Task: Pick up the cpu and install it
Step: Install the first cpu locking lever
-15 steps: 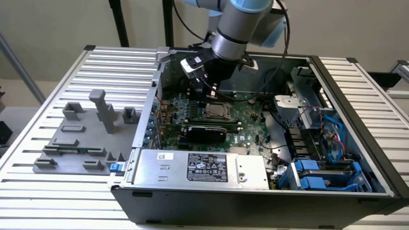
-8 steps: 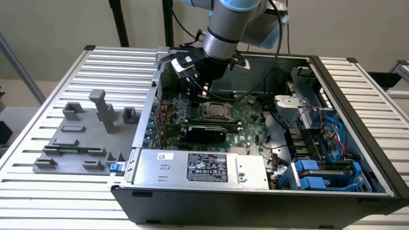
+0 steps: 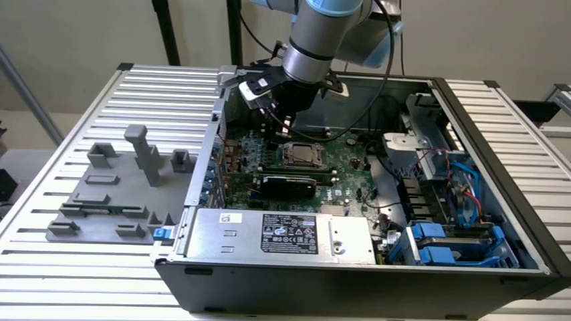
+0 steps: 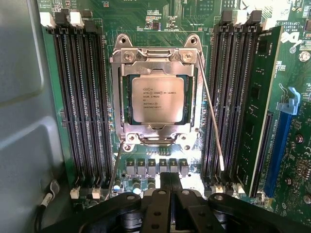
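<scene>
The cpu [image 4: 157, 99], a silver-grey square with printed text, lies flat inside the motherboard socket, and the metal load frame [image 4: 156, 56] is closed around it. Seen from outside, the cpu [image 3: 301, 154] sits in the middle of the board in the open computer case. My gripper [image 3: 287, 122] hangs above the board just left of the socket, apart from the chip. In the wrist view the black fingers [image 4: 160, 194] press together with nothing between them, so the gripper [image 4: 170, 178] is shut and holds nothing.
Black memory slots [image 4: 80, 97] flank the socket, with a green module [image 4: 257, 97] and a blue slot [image 4: 279, 141] on one side. The labelled power-supply box [image 3: 281, 234] fills the case front. A grey fixture tray [image 3: 116, 194] lies at the exterior view's left; blue drive bays [image 3: 446, 244] at its right.
</scene>
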`<state>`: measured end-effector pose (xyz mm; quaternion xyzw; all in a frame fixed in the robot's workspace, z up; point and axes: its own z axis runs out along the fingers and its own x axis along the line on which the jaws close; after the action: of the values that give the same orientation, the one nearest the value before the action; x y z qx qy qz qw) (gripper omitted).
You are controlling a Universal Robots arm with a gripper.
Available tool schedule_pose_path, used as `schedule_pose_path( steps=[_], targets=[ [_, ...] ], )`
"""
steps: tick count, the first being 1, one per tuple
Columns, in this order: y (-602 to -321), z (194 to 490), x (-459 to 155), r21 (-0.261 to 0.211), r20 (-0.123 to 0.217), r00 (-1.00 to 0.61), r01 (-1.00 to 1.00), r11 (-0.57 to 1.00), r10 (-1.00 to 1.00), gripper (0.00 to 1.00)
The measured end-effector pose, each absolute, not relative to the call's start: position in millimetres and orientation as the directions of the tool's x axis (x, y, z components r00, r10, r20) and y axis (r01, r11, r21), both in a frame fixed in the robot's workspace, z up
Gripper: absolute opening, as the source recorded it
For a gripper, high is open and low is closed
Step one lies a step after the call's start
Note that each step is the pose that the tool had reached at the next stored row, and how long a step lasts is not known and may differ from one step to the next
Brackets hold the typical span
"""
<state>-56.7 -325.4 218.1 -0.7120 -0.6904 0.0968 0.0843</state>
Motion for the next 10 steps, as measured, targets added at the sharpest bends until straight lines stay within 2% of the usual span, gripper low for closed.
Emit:
schedule_pose_path(
  steps=[10],
  targets=[
    [-325.4, 221.2, -65.1, -0.254, -0.019, 0.028, 0.967, -0.032, 0.999, 0.11]
  ],
)
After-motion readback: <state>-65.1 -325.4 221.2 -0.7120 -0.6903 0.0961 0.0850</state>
